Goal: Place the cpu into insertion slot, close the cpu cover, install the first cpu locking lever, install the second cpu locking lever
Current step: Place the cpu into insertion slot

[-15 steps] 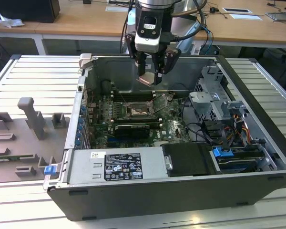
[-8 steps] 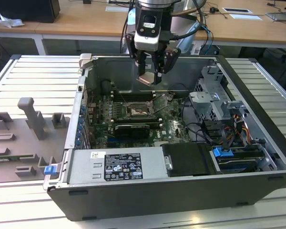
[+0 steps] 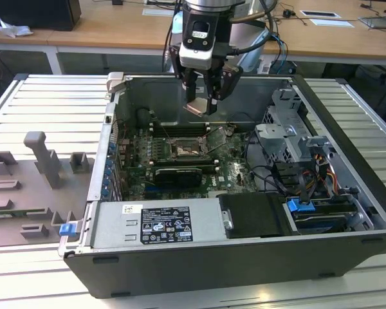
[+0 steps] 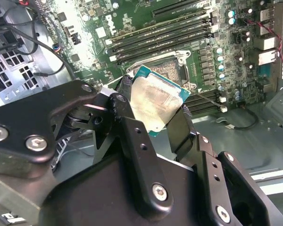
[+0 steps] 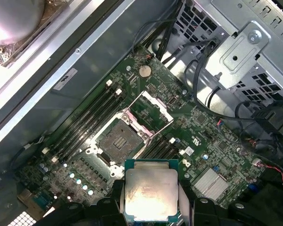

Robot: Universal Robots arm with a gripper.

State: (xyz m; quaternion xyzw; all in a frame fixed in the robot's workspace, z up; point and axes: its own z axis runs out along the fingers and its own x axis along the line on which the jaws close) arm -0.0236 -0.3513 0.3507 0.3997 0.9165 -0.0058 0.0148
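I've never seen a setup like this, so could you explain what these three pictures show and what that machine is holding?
It is a robot arm working over an open computer case. One picture comes from a camera standing off the arm; the two wrist views come from cameras riding on the arm, looking past its fingers. The fingers grip the cpu, a small square chip, above the green circuit board. The insertion slot lies bare, its cpu cover swung open.
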